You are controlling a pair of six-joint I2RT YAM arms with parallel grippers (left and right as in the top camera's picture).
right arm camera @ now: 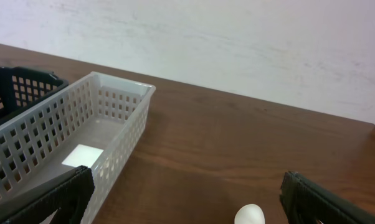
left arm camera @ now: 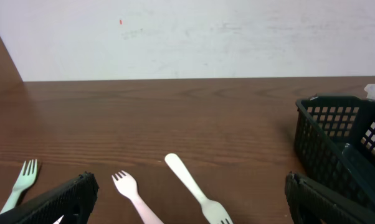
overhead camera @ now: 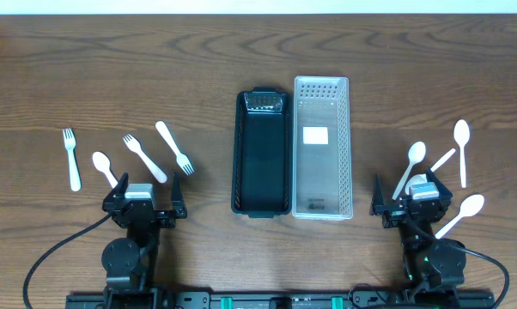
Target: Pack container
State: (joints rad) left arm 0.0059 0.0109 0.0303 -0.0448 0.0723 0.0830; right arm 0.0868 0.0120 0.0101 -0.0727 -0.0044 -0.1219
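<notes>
The left claw (overhead camera: 144, 196) stands spread to its widest at the near left of the brown wooden table (overhead camera: 215, 69), grasping and touching nothing; its two dark fingers (left arm camera: 63, 200) frame two forks on the wood. The right claw (overhead camera: 411, 197), at the near right, is released just as wide and is empty too, though from overhead its body covers the bowl end of a long white plastic spoon (overhead camera: 410, 167). In the middle of the table a black plastic mesh basket (overhead camera: 263, 163) and a clear perforated plastic basket (overhead camera: 323, 180) lie just beside each other, the clear one on the right with a white rectangular label (overhead camera: 315, 135) on its floor. Three white plastic forks (overhead camera: 173, 148) and a small white spoon (overhead camera: 104, 168) lie on the left, beyond the left claw; more white spoons (overhead camera: 461, 148) lie on the right. A grey patch (overhead camera: 264, 104) at the black basket's far end is hard to make out. The left wrist view cuts that basket off at its right edge and the forks at its bottom edge; the right wrist view shows both baskets and a spoon's bowl.
</notes>
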